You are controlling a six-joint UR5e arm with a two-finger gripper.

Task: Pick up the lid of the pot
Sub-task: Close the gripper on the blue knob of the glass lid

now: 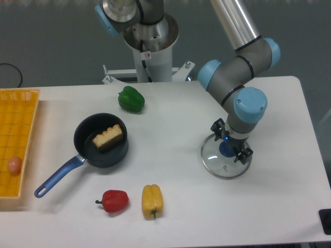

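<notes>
Going from left to right as the camera sees it, you have first the yellow crate (32,129) at the left edge of the tabletop (176,129), then the black pan (84,137) with its blue handle (59,175). The red vegetable (115,201) and the yellow one (152,200) lie toward the near edge, and the green one (131,99) toward the far edge. The pot lid (216,164) lies flat toward the right edge, with its blue knob (226,149) upward. Above it is your tool (231,142), its two fingers spread rather wide, nothing pinched; whether one touches the knob, I cannot tell. In my judgement, you are at the approach, almost ready to grasp. Next, please check the height, centre on the knob and close gently, before you lift.
</notes>
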